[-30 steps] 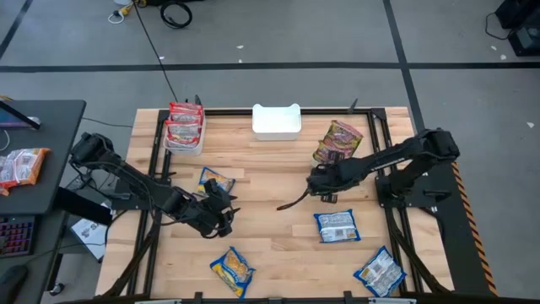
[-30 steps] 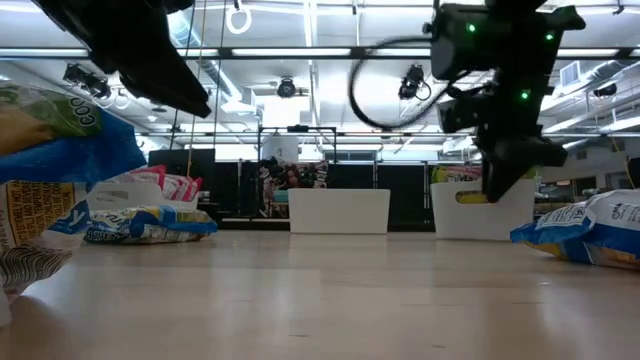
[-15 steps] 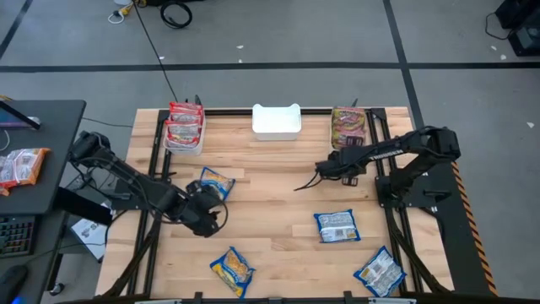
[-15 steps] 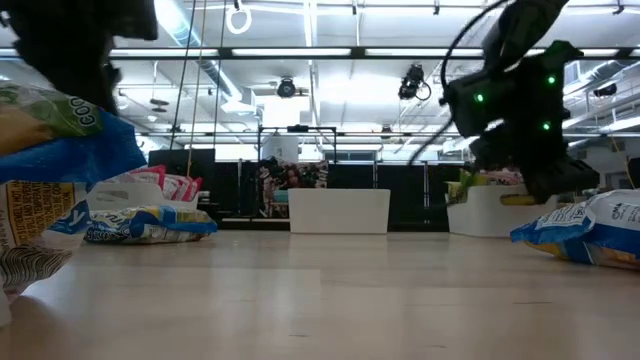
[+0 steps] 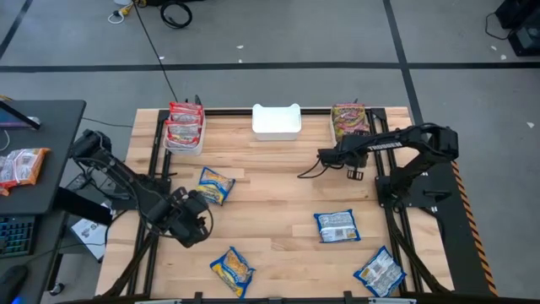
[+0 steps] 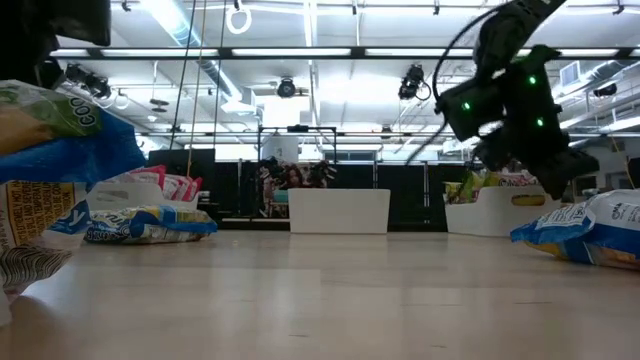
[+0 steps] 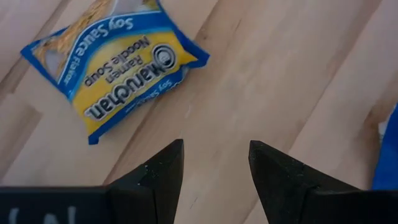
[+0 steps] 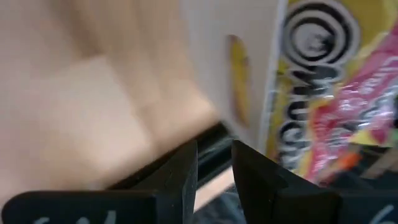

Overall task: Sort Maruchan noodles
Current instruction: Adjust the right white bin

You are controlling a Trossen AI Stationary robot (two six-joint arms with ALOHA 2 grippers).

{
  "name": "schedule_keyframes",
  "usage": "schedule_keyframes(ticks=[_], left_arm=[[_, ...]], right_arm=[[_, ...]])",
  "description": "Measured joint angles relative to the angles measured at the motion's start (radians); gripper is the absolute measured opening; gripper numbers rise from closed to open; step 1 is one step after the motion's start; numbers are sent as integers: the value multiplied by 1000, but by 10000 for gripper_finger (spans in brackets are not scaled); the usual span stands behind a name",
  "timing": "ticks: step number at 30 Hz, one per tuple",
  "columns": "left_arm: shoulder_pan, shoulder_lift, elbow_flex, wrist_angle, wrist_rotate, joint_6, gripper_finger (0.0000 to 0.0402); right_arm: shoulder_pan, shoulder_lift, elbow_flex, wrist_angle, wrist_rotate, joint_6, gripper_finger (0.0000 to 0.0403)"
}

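My left gripper [image 5: 194, 223] hangs open over bare wood, between two blue-yellow noodle packets, one toward the far side [image 5: 215, 184] [image 7: 118, 62] and one toward the near edge [image 5: 232, 270]. My right gripper [image 5: 333, 155] [image 6: 560, 168] is open by a narrow gap, empty, just in front of the far-right white bin [image 5: 348, 122]. A silvery-green-red packet [image 8: 336, 99] lies in that bin. Red-orange packets [image 5: 186, 127] fill the far-left bin. Two more blue-yellow packets [image 5: 337, 225] [image 5: 380, 272] lie flat near the right.
An empty white bin [image 5: 277, 121] stands at the middle of the far edge. Black rails [image 5: 156, 169] run along the table's left and right sides. A side desk on the left carries another packet [image 5: 21, 165]. Bare wood lies in the table's middle.
The silvery-green-red packet shifted toward the far edge together with the far-right bin it lies in. My right gripper swung toward the far edge, up to that bin. My left gripper drew back toward the table's near-left, away from the blue-yellow packet.
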Motion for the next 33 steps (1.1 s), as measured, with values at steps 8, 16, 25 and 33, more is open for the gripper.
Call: schedule_keyframes(ticks=[8, 16, 25, 33], left_arm=[[-7, 0, 0, -17, -84, -22, 188], [-7, 0, 0, 6, -242, -22, 188], [-30, 3, 0, 135, -111, -30, 188], [-86, 3, 0, 129, -69, -31, 188]], right_arm=[[76, -6, 151, 115, -194, -61, 105], [-1, 12, 178, 604, -138, -444, 105], [-243, 155, 175, 567, -138, -491, 105], [-326, 199, 171, 446, 11, -465, 105]])
